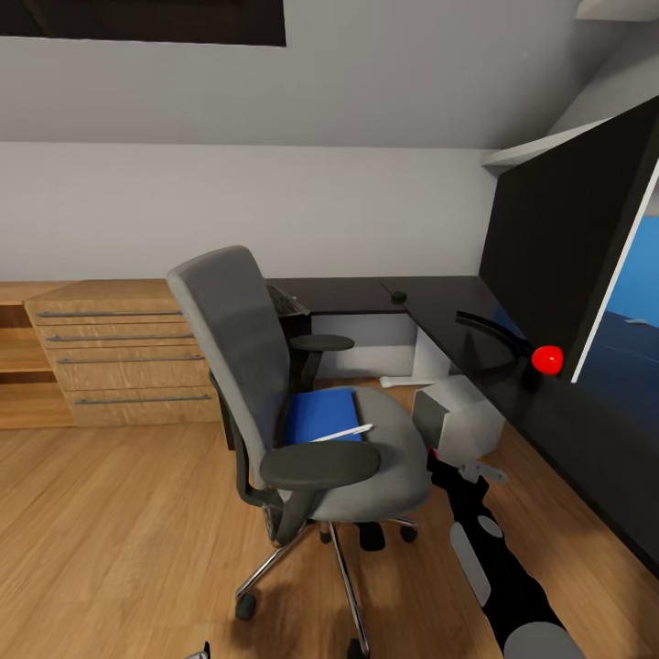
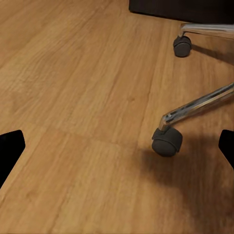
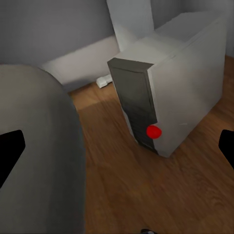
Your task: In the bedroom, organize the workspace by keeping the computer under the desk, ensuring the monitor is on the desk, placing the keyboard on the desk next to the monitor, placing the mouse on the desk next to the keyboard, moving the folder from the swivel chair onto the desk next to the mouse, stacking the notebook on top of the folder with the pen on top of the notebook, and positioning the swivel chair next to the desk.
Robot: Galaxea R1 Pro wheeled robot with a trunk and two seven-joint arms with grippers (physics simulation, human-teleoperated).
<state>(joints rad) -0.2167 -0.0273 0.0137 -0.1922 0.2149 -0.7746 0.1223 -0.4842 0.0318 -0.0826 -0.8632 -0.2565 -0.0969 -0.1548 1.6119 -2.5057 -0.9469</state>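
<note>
One swivel chair with two black armrests; one blue folder and one pen on its seat; one computer tower; one monitor; one black desk; one light-wood drawer chest showing four drawers.

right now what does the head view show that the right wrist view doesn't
Head view alone: the blue folder on the swivel chair seat with the pen lying across it, the chair's back and armrests, the monitor on the desk, and the wooden drawer chest.

Right wrist view alone: the computer front panel close up, with a red dot on it.

Both: the computer on the wood floor beside the chair's grey seat.
</note>
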